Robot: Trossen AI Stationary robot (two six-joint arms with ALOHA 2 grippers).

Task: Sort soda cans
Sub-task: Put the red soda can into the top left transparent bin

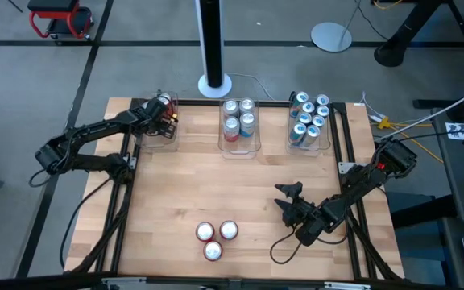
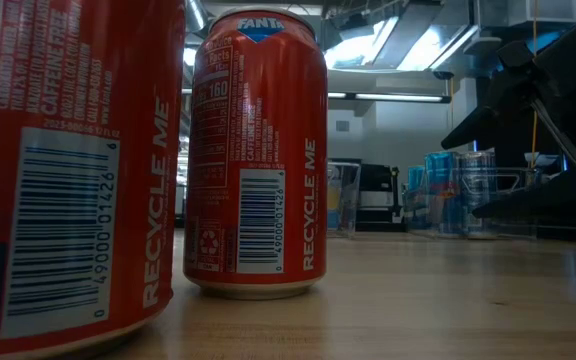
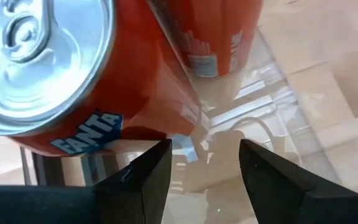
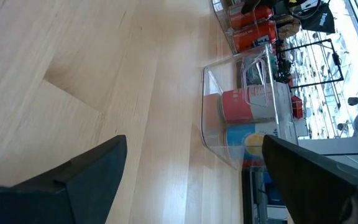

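Wooden table [image 1: 176,193] carries three clear plastic bins along its far edge and three loose red cans [image 1: 216,238] clustered near the front edge, touching or nearly touching one another; the left bin [image 1: 161,134] has the left gripper [image 1: 164,113] reaching into it, its jaws partly closed, and in the left wrist view one orange-red Fanta can [image 3: 48,68] lies just beside the fingers [image 3: 148,180] with a second red can [image 3: 210,31] behind it in the same bin; the middle bin [image 1: 240,147] holds four cans, silver-topped, some red and some pale blue; the right bin [image 1: 309,147] holds about eight teal-blue cans, packed close together; the right gripper [image 1: 290,201] rests low over the table, well apart from the three loose cans, its jaws spread wide and empty.
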